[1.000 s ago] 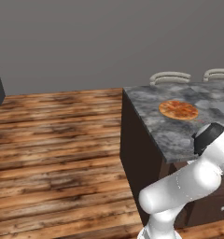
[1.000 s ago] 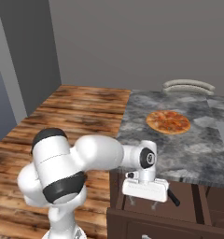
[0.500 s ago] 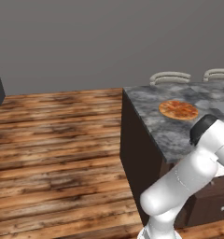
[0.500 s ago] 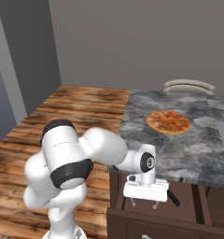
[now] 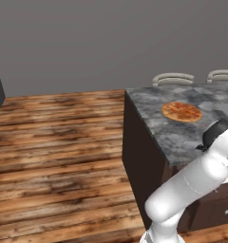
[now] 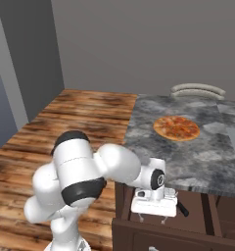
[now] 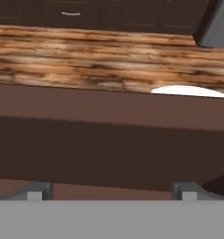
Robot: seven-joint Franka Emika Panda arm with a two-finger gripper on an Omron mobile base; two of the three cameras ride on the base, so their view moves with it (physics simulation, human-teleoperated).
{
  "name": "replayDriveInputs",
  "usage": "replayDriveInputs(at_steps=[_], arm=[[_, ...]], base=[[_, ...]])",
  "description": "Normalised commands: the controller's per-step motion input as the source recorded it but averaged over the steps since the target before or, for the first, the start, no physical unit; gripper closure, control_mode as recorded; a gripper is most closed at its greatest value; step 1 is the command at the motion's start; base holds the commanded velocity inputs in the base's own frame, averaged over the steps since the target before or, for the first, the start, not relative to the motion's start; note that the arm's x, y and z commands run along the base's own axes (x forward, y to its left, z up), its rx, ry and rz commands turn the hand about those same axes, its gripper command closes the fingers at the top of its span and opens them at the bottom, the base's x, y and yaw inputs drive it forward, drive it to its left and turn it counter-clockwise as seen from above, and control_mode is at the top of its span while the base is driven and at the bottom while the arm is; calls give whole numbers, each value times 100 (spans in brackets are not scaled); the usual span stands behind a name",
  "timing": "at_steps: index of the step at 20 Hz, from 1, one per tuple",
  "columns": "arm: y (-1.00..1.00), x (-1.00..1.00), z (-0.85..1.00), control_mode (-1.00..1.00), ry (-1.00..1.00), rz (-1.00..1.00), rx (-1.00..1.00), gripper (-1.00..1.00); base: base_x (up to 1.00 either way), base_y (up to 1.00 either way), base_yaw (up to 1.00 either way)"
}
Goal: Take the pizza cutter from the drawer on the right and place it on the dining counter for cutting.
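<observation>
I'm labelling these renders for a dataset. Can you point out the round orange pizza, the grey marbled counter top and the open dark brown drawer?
Round orange pizza (image 6: 176, 128): right base view, centre of its topping.
Grey marbled stone counter top (image 5: 156, 111): left base view, bare slab left of the pizza.
Dark brown wooden drawer (image 6: 153, 232): right base view, top edge of its front panel.

A counter (image 5: 182, 137) with a grey marbled stone top is being carried on a dark brown cabinet base (image 5: 139, 156), which is being supported by the wooden plank floor (image 5: 59, 152). A round orange pizza (image 5: 182, 111) is being borne directly on the stone top, toward its far half and well apart from the near edge. In the right base view, the same counter (image 6: 149, 130) is being shown with the pizza (image 6: 176, 128) lying flat near its middle.
</observation>
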Motion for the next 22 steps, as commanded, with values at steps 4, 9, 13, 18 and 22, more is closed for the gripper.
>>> replayDriveInputs(at_steps=[4,9,13,18,22], arm=[[-1,-33,-9,-100,20,0,1,-100],[-9,-69,-8,-100,30,0,0,-100],[-31,-92,-2,-100,44,-1,0,-100],[-39,-93,0,-100,50,-3,0,-100],[-14,-5,9,-100,11,0,3,-100]], base=[[0,0,0],[0,0,0],[0,0,0],[0,0,0],[0,0,0]])
